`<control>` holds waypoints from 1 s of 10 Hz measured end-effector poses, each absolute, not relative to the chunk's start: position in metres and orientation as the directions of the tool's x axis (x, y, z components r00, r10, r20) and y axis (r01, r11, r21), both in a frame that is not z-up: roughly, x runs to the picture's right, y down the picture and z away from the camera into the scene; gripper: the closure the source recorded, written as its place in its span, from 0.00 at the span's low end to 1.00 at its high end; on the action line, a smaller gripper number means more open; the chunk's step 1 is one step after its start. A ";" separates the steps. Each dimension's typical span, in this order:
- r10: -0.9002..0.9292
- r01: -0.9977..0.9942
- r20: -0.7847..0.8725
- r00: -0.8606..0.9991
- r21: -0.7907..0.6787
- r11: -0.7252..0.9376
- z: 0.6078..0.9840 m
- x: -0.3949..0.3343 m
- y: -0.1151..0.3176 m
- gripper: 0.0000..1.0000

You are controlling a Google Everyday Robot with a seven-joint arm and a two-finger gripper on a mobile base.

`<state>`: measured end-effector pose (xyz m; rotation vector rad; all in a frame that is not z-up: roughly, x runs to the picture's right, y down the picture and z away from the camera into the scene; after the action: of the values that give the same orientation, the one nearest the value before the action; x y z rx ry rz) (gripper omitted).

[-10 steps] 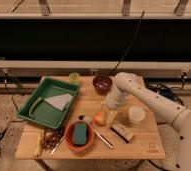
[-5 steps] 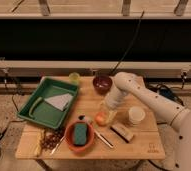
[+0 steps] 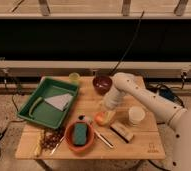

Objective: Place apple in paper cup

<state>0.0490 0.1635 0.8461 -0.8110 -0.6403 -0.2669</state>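
Between orange bowl point(image 3: 68, 136) and paper cup point(image 3: 137, 115), hand point(image 3: 107, 114) at apple point(image 3: 99, 119), grip unclear.

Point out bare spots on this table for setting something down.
The table is bare at its front right corner, in front of the paper cup, and in the strip between the green tray and the dark red bowl. Crowded: the front middle, where the gripper sits at the apple beside the orange bowl.

Warm, dim light falls from above on the wooden table point(image 3: 144, 142). Behind it a wide band point(image 3: 64, 45) lies almost black. The white arm point(image 3: 139, 94) shows brightest, faintly washed out; its gripper point(image 3: 106, 115), low over the table's middle, looks duller.
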 end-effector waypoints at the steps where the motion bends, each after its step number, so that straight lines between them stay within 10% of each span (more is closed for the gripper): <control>1: 0.017 0.455 0.624 0.781 -0.588 0.669 0.847 0.047 0.163 0.35; 7: 0.013 0.469 0.632 0.775 -0.589 0.658 0.852 0.038 0.168 0.36; 10: 0.011 0.476 0.633 0.774 -0.593 0.650 0.853 0.038 0.171 0.63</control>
<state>0.0375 0.1705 0.8526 -0.8318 -0.6464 -0.2861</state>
